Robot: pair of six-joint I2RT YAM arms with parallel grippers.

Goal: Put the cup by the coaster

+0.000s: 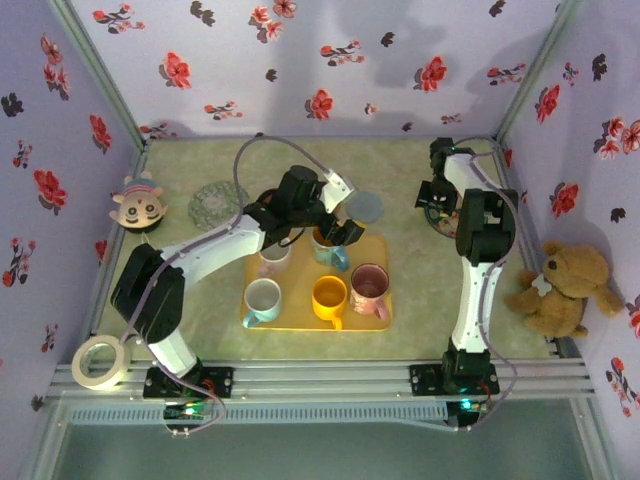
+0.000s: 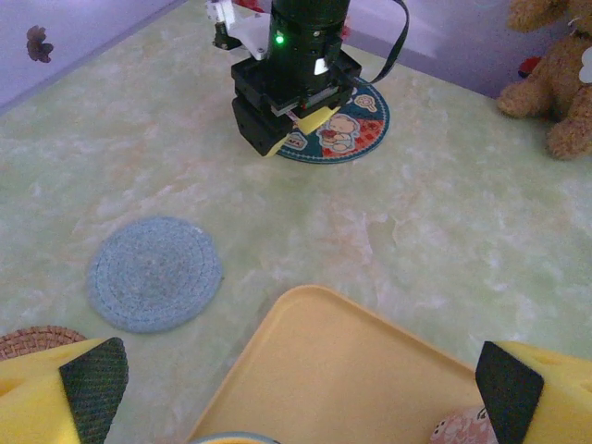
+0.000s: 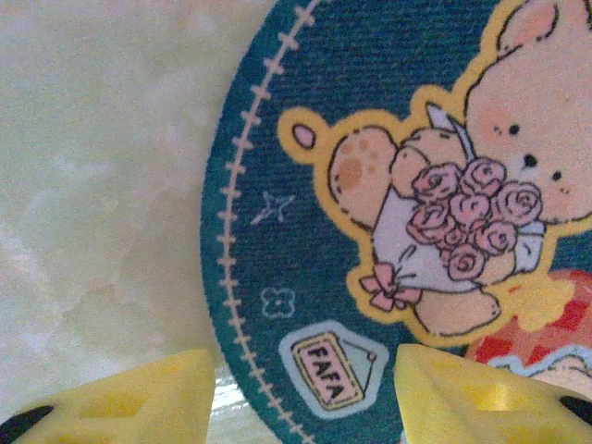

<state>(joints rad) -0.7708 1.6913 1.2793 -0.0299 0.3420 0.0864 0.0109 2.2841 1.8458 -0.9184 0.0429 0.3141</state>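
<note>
small sign (image 3: 331,372) reading "fafa", printed on the teal bear coaster (image 3: 277,139)

Left arm (image 1: 205,258) extended, left gripper (image 1: 338,236) fingers wide apart. Right arm (image 1: 472,290) folded over, right gripper (image 3: 303,370) pointing down, fingers half-apart.

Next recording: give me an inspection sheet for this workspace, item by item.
Surface: pale green marbled table, nothing spilled seen.
Job's things: five cups on the yellow tray; cartoon coaster far right; blue woven coaster just beyond the tray.
Clutter: tape roll, glass coaster, doll-face coaster, teddy bear.
Grippers: left gripper open above the tray; right gripper, jaws apart, low over the cartoon coaster.
Cables: grey cable arching over the left arm.
Surroundings: floral walls on three sides.
</note>
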